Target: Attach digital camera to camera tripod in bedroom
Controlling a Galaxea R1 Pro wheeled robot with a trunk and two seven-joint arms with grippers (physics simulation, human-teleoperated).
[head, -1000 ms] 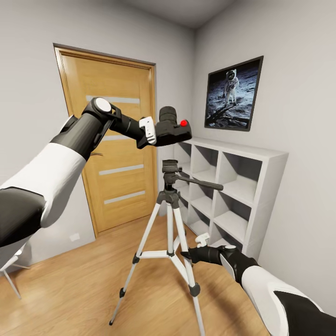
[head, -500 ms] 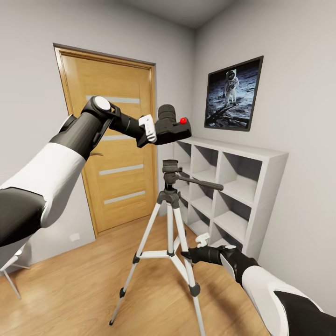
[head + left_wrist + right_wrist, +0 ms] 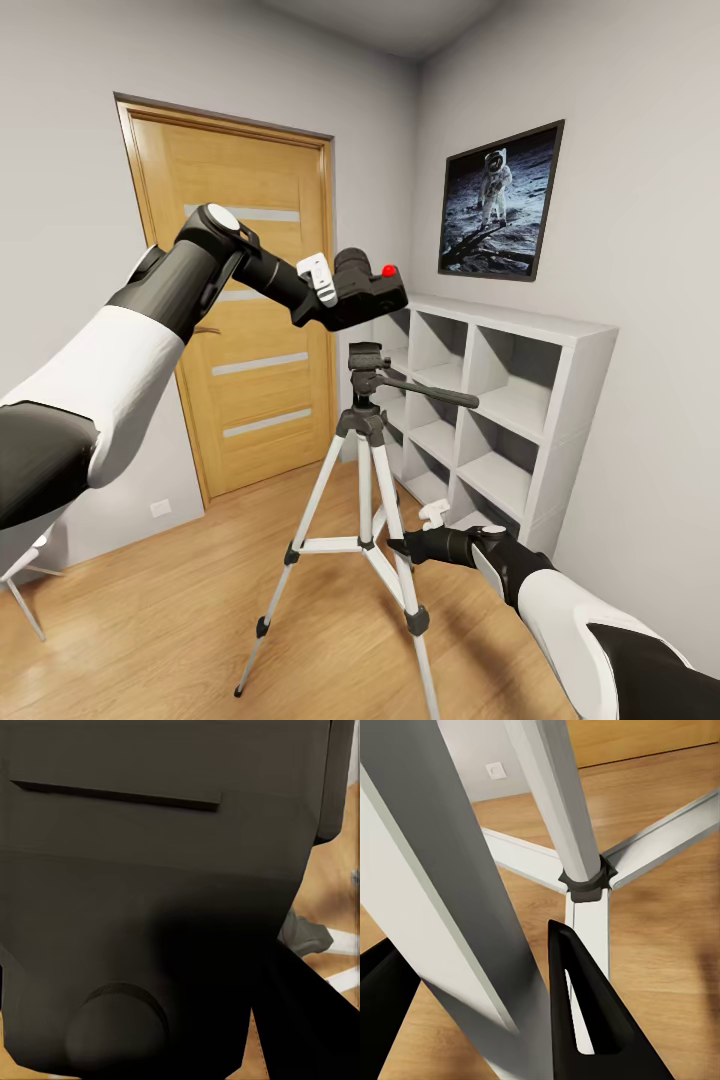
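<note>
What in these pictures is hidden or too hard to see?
- Left gripper fingers, head view: the digital camera covers their tips.
- Camera tripod far leg, head view: mostly behind the front legs.
- Camera's underside, left wrist view: too close and dark for detail.
- Right gripper, right wrist view: one finger cut off by the edge.

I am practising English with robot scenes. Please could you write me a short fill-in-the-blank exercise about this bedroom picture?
1. The left gripper holds the digital camera ____ the camera tripod.
2. The right gripper grips one tripod ____.
3. The small button on the digital camera is ____.
4. The picture above the shelf shows an ____.

Missing words: above; leg; red; astronaut
</note>
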